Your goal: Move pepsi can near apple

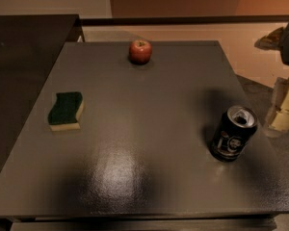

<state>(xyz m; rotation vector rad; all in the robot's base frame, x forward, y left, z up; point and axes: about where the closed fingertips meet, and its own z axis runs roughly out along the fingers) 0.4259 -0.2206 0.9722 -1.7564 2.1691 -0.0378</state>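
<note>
The pepsi can (233, 134), dark with a silver top and a whitish logo, stands upright near the right edge of the grey table (149, 129). The red apple (140, 51) sits at the table's far edge, near the middle. My gripper (285, 106) hangs at the right edge of the view, just right of the can and a little above it, apart from it and holding nothing. The arm above it is mostly cut off by the frame.
A green and yellow sponge (65, 110) lies on the left side of the table. A dark counter (24, 57) stands to the left. A pale floor and wall lie behind the table.
</note>
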